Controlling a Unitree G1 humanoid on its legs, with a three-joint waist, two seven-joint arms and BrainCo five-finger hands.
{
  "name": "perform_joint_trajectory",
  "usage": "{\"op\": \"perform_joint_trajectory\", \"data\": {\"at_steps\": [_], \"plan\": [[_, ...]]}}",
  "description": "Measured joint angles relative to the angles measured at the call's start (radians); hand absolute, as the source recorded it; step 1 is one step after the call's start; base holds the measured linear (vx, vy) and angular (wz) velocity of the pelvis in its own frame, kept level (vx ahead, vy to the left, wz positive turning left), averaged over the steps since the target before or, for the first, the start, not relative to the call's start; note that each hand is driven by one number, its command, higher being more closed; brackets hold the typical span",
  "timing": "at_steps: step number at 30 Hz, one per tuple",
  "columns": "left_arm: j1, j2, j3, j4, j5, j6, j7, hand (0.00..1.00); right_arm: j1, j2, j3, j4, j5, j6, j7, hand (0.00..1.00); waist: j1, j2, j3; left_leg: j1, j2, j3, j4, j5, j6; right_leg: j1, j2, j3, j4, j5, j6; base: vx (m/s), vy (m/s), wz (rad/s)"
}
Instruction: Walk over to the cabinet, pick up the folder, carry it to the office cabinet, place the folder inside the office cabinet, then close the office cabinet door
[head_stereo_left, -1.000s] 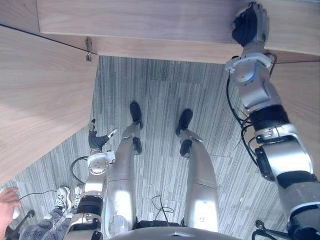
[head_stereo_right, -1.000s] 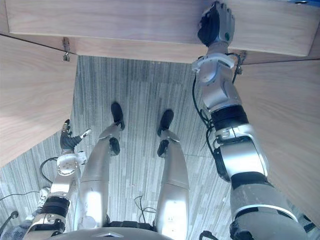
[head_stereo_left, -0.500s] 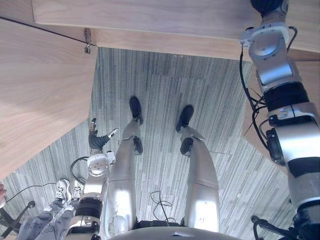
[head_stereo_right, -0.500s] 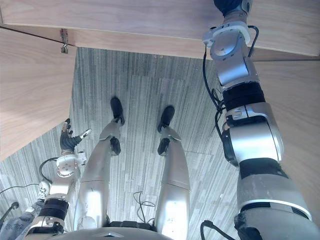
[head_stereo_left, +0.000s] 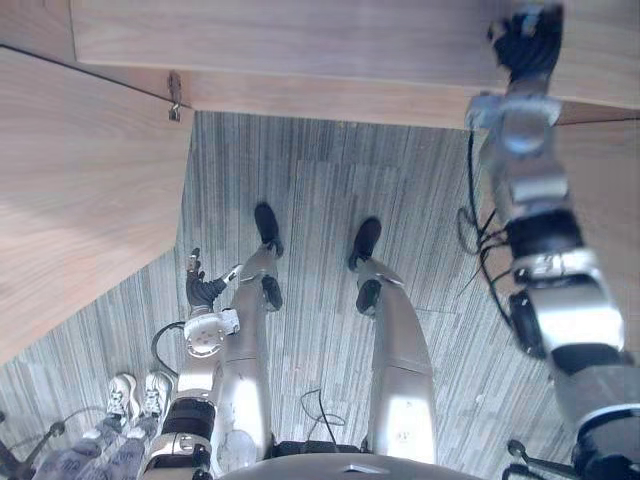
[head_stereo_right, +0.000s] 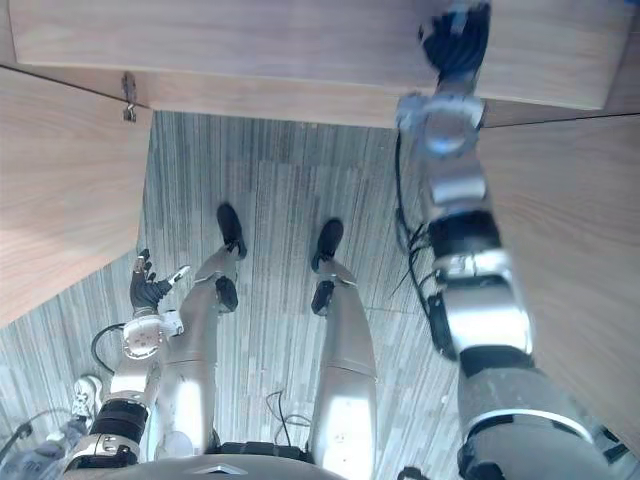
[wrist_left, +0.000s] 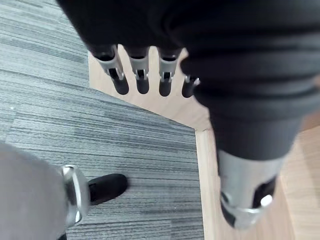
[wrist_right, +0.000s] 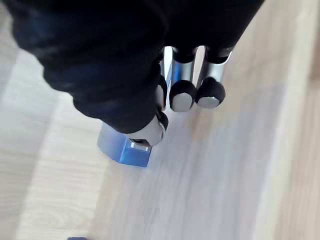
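A blue folder (wrist_right: 125, 149) lies on the pale wooden shelf (wrist_right: 225, 165) of the office cabinet, with just one corner of it showing. My right hand (head_stereo_left: 525, 45) is raised over the shelf's front edge (head_stereo_left: 320, 98). Its fingers (wrist_right: 182, 95) are curled above the folder, and the thumb tip rests on that corner. My left hand (head_stereo_left: 203, 290) hangs low beside me, its fingers (wrist_left: 141, 82) straight and holding nothing.
The cabinet's left door (head_stereo_left: 80, 200) stands open on its hinge (head_stereo_left: 176, 95), close to my left side. A second wooden door panel (head_stereo_right: 570, 250) stands open on my right. Grey striped carpet (head_stereo_left: 320, 200) lies between them. A person's shoes (head_stereo_left: 135, 390) are at the lower left.
My right hand reached deeper over the shelf, beyond the view's top edge, and has drawn back so it shows again. The person at lower left has shifted.
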Motion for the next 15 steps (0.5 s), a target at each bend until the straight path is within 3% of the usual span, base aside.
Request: {"op": "perform_joint_trajectory", "data": {"at_steps": [5, 10, 12, 15], "plan": [[-0.001, 0.001, 0.005, 0.038, 0.005, 0.024, -0.008, 0.00, 0.309, 0.145, -0.065, -0.299, 0.027, -0.067, 0.009, 1.00, -0.012, -0.006, -0.003, 0.102, 0.013, 0.006, 0.036, -0.043, -0.008, 0.107, 0.011, 0.012, -0.002, -0.019, 0.008, -0.01, -0.044, -0.12], [0.018, 0.001, 0.037, 0.077, 0.024, 0.044, -0.029, 0.00, 0.605, 0.316, -0.025, -0.555, 0.018, -0.129, 0.052, 1.00, -0.016, -0.052, -0.031, 0.245, 0.034, 0.012, 0.044, -0.083, -0.014, 0.267, 0.034, 0.009, -0.055, -0.031, 0.006, 0.06, -0.037, -0.14], [0.046, 0.001, 0.037, 0.078, 0.029, 0.046, -0.036, 0.00, 0.695, 0.355, 0.016, -0.610, -0.036, -0.143, 0.082, 1.00, -0.020, -0.071, -0.046, 0.316, 0.039, 0.021, 0.038, -0.097, -0.015, 0.344, 0.044, 0.010, -0.086, -0.030, 0.011, 0.08, -0.016, -0.14], [0.093, 0.000, 0.035, 0.138, 0.051, 0.051, -0.052, 0.00, 0.850, 0.396, 0.078, -0.624, -0.157, -0.151, 0.131, 1.00, -0.023, -0.090, -0.123, 0.430, 0.035, 0.046, -0.015, -0.113, -0.026, 0.457, 0.054, 0.017, -0.171, -0.015, 0.020, 0.11, 0.000, -0.17]]}}
